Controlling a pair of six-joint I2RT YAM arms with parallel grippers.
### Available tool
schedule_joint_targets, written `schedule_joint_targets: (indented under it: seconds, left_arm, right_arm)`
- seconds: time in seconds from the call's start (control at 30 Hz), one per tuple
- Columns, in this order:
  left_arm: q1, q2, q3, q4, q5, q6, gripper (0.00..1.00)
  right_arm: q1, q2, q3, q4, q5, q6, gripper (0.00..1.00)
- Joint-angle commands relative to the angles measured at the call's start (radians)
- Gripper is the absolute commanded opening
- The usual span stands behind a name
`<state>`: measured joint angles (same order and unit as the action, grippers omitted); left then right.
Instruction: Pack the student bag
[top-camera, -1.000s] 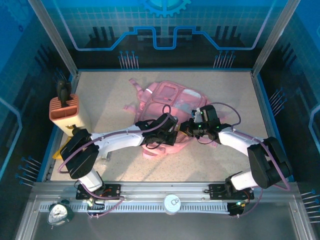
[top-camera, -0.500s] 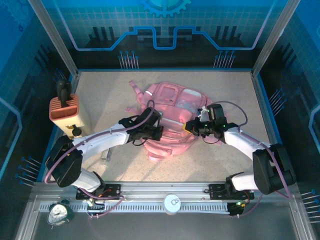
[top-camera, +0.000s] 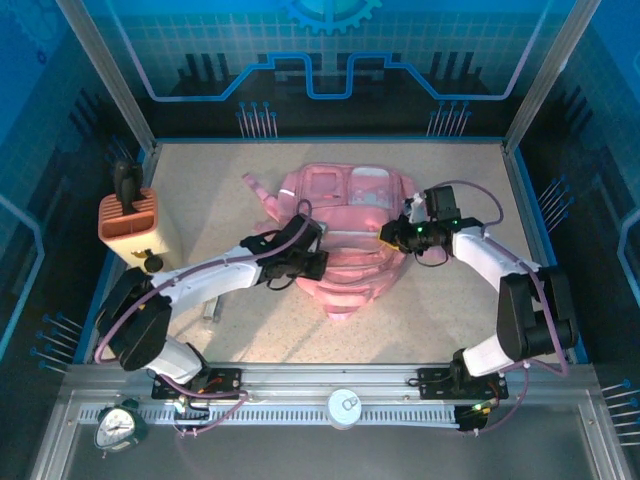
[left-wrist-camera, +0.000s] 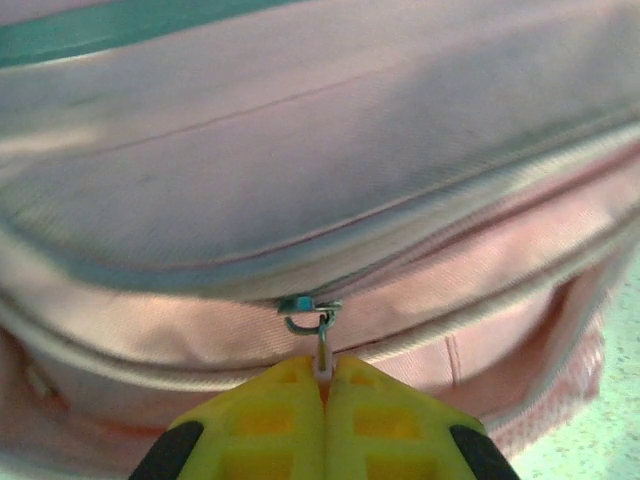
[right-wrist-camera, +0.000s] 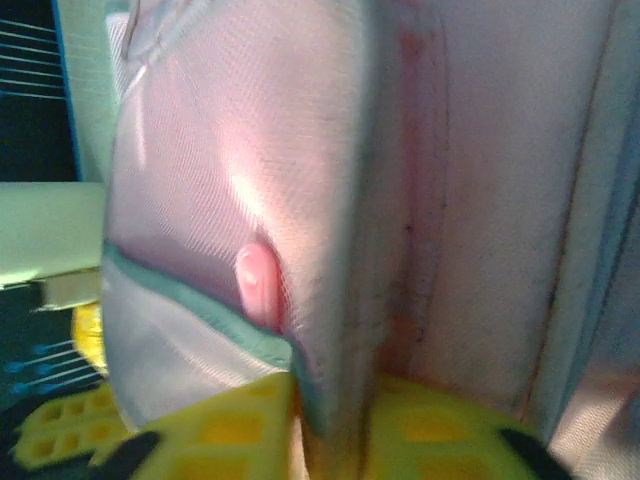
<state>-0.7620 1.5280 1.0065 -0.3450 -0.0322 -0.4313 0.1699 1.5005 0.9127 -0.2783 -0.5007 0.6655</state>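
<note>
two arms reach in from the near edge of the table (top-camera: 440, 320). nearest of all, on the rail in front of them, sit an alarm clock (top-camera: 119, 428) at the left and a white round disc (top-camera: 345, 408) in the middle. farther in, the student bag (top-camera: 352, 265) lies flat around the middle of the table, pink, with its straps spread out at its far left. the left gripper (top-camera: 312, 262) is at the bag's left side; its wrist view shows the yellow fingers (left-wrist-camera: 270, 420) pressed fully together on the small metal zip pull (left-wrist-camera: 323, 350), which hangs from a slider on the bag. the right gripper (top-camera: 394, 236) is at the bag's right side, a little farther back. its yellow fingers (right-wrist-camera: 230, 435) stand slightly apart with a fold of the bag's fabric between them; whether they pinch that fold or only straddle it i cannot tell. by the left edge, well apart from the bag, stands an orange ribbed box (top-camera: 128, 222) with a dark handle (top-camera: 126, 183) sticking up from it.
</note>
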Motion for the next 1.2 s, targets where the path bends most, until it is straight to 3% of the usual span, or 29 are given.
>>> schedule_joint_targets:
  seconds: [0.0,0.1,0.23,0.43,0.6,0.93,1.07,1.17]
  left_arm:
    - [-0.075,0.055,0.076,0.07,0.065,-0.031,0.0]
    - [-0.088,0.111,0.125,0.077,0.066,-0.031,0.0]
    - [-0.09,0.138,0.155,0.083,0.076,-0.028,0.0]
    - [-0.091,0.161,0.164,0.089,0.077,-0.023,0.0]
    - [-0.092,0.158,0.15,0.094,0.068,-0.017,0.0]
    - [-0.091,0.147,0.148,0.062,0.057,0.008,0.0]
    - [-0.09,0.141,0.148,0.03,0.034,0.044,0.0]
    - [-0.088,0.131,0.157,-0.036,-0.051,0.069,0.0]
  right_arm:
    - [-0.041,-0.007,0.044,0.035,0.061,-0.028,0.38]
    - [-0.057,-0.091,0.02,-0.02,0.1,-0.062,0.52]
    - [-0.065,-0.207,-0.049,-0.093,0.111,-0.067,0.63]
    - [-0.022,-0.33,-0.193,-0.044,-0.005,0.064,0.69]
    - [0.099,-0.323,-0.244,0.065,-0.029,0.194,0.7]
    - [0.168,-0.176,-0.267,0.317,0.035,0.367,0.61]
    - [0.156,-0.102,-0.262,0.38,0.043,0.378,0.46]
    - [0.138,-0.078,-0.276,0.41,0.056,0.365,0.29]
